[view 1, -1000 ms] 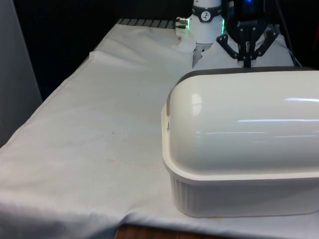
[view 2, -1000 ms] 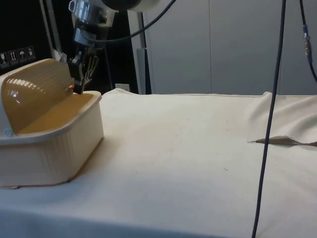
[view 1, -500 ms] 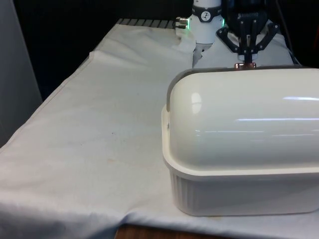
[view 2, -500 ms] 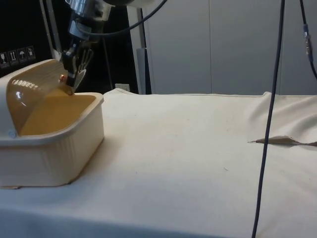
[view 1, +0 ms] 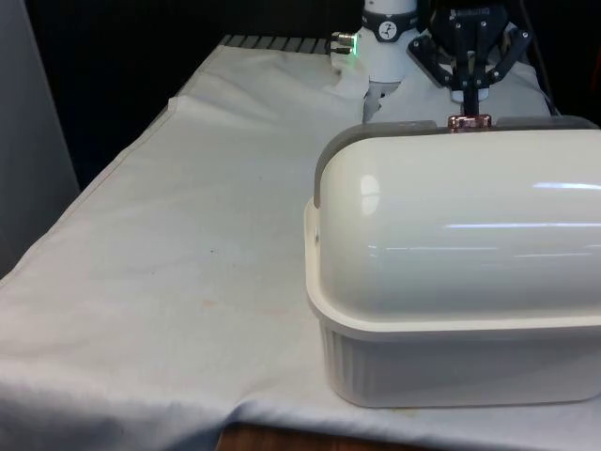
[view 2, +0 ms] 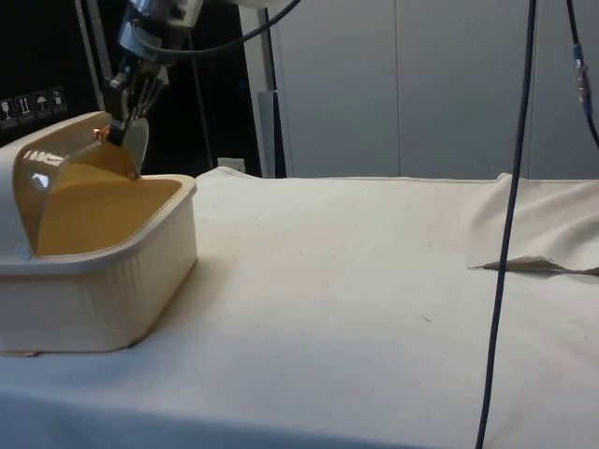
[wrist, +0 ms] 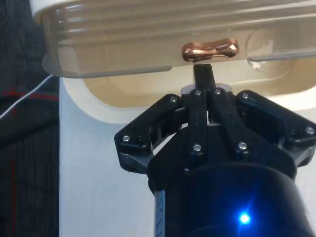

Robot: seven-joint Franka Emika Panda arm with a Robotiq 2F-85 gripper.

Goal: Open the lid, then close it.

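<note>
Up at the box's (view 1: pixel 451 366) far edge, the gripper (view 1: pixel 467 105) was at the copper handle (view 1: pixel 467 121) of the lid (view 1: pixel 451 221), its fingers (wrist: pixel 203 79) pressed together beneath it. From the side, the lid (view 2: pixel 70 154) stood partly raised over the box (view 2: pixel 94 290), which sat on the cloth-covered surface (view 2: pixel 374 309).

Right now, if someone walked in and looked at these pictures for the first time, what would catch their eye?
The big cream bread box at the near end of the table, on the front view's right. Its rounded lid is partly rolled back, so the side view shows the inside. The black pincer is shut just below the small copper handle at the lid's edge.
</note>
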